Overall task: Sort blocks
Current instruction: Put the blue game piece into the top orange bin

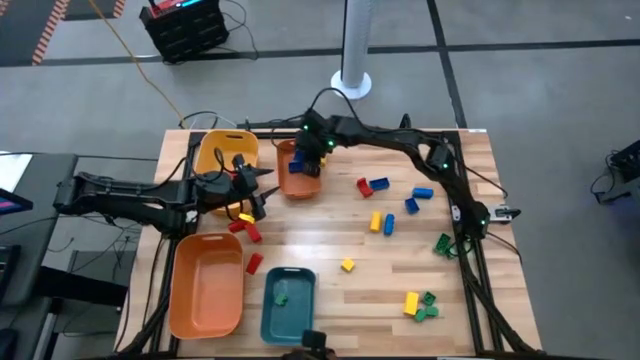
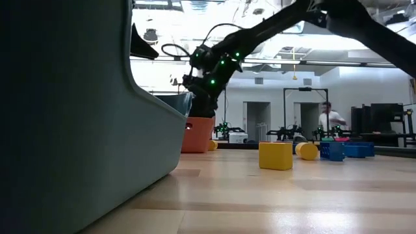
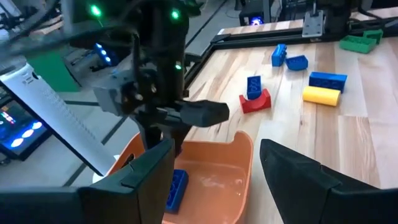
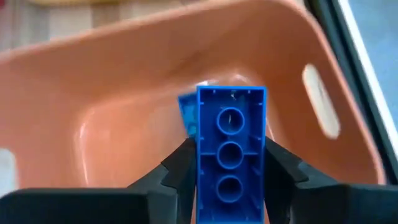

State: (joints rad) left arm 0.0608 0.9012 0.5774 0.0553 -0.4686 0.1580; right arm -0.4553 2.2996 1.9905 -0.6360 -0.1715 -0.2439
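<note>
My right gripper (image 1: pixel 305 158) hangs over the small orange tray (image 1: pixel 296 184) at the table's far side, shut on a blue block (image 4: pixel 230 134). A second blue block (image 3: pixel 176 188) lies on that tray's floor. My left gripper (image 1: pixel 258 190) is open just left of this tray, above a yellow block (image 1: pixel 245 215) and red blocks (image 1: pixel 240 228). More red, blue, yellow and green blocks (image 1: pixel 378 185) lie scattered over the table's right half. One green block (image 1: pixel 282 297) lies in the teal tray (image 1: pixel 288 318). My right gripper pinches the blue block between its two fingers (image 4: pixel 180 163), which press on its long side walls (image 4: pixel 202 168). The fingers come from above, pointing down into the tray. The block is lifted clear, its hollow underside faces the wrist camera, and its free end (image 4: pixel 230 93) reaches past the fingertips.
A yellow tray (image 1: pixel 228 150) stands left of the small orange one. A large orange tray (image 1: pixel 207 285) and the teal tray sit at the near left. The white post (image 1: pixel 352 60) stands beyond the far edge. In the low view, a person (image 2: pixel 329 120) shows far off in the room.
</note>
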